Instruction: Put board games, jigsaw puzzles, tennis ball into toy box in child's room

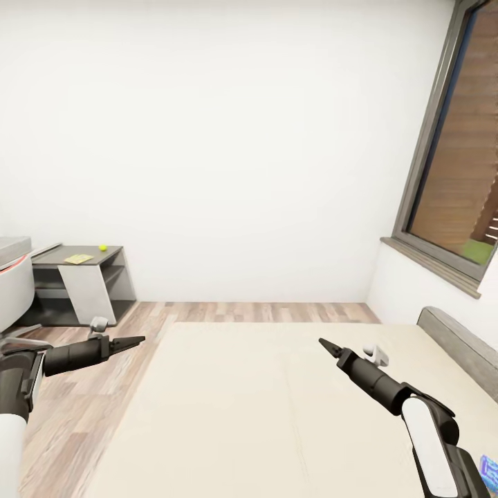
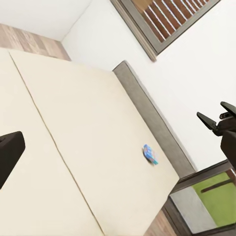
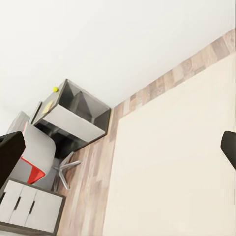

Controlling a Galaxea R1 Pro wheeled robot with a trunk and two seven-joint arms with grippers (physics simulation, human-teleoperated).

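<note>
Jaws: left gripper seen wide open, right gripper likewise, nothing held | small blue board game lies flat on bed near headboard | judged light, stiff, slick; best taken across short edges | tennis ball on table, well apart

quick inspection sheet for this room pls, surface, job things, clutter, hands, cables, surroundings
surface: cream bed, two panels with a seam, mostly bare
job's things: small blue board game on the bed near the headboard; tennis ball and a flat yellow item, perhaps a puzzle, on the dark grey table
clutter: nothing seen
hands: left hand and right hand both over the bed edge, holding nothing; both open
cables: nothing seen
surroundings: white wall, window, wood floor, red-and-white chair
</note>
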